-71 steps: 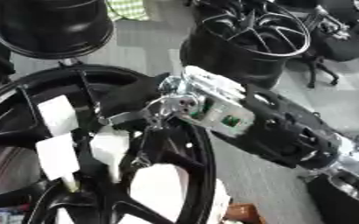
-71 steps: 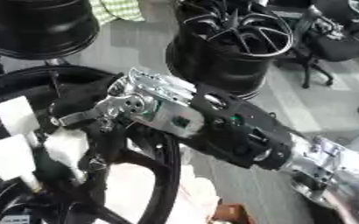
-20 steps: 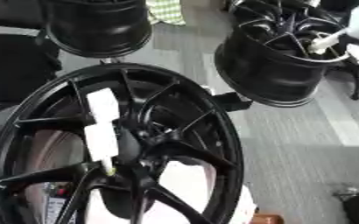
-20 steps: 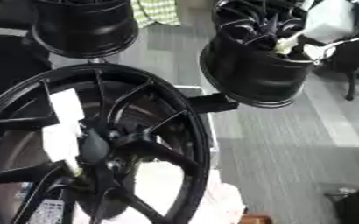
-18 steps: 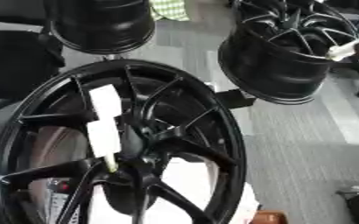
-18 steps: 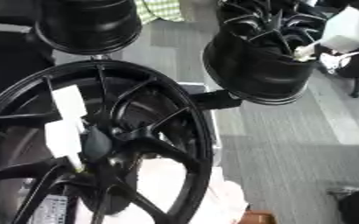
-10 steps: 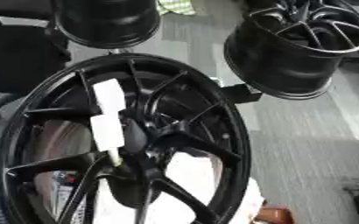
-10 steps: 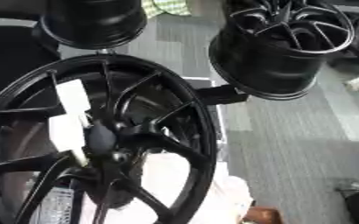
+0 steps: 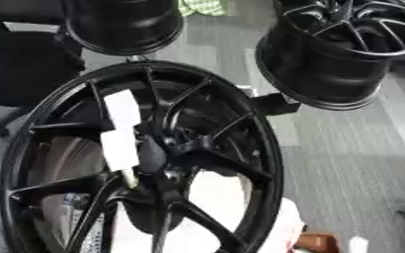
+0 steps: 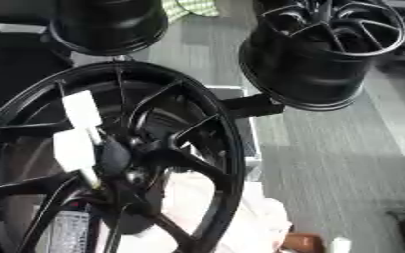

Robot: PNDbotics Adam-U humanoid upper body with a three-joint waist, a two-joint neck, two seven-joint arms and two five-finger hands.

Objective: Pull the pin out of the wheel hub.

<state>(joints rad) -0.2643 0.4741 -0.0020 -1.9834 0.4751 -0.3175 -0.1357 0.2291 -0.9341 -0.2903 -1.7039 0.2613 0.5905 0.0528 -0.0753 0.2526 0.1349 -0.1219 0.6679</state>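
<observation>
Grey floor behind. Large black spoked alloy wheel point(image 9: 145, 163), rigid and heavy; white blocks point(image 9: 122, 133) beside its hub. You'd pinch there. Neither hand visible.

Grey carpet floor point(image 9: 344, 148); on it two spare black alloy rims point(image 10: 323, 54) stand, a green checked cloth point(image 9: 203, 6) lying between them.

three black wheel rims point(image 9: 145, 163), perhaps two white blocks point(image 10: 81, 111)

Even, moderately bright indoor light gives soft sheen on the large black spoked alloy wheel point(image 9: 145, 163), with the whole frame slightly motion-blurred.
</observation>
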